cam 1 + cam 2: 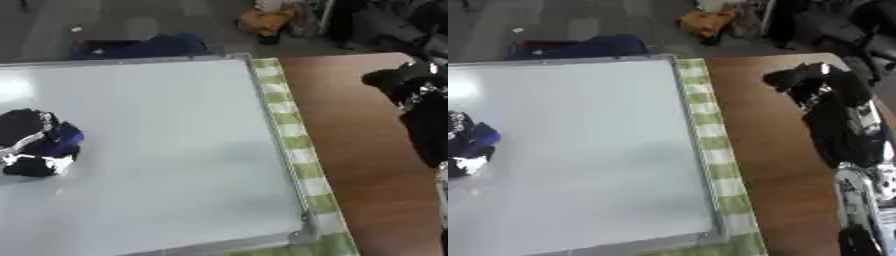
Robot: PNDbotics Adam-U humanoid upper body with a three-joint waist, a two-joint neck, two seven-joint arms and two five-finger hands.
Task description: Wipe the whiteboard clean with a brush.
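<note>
**Left hand at the board's left edge, right hand over the table**

The whiteboard (588, 150) lies flat on a green-checked cloth (710, 145) that shows along its right side. At the board's left edge the left hand (461, 145) moves over the surface, curled around something blue (483, 135). The right hand (811, 82) hangs over the brown table (772, 165), apart from the board, its fingers curled.
</note>
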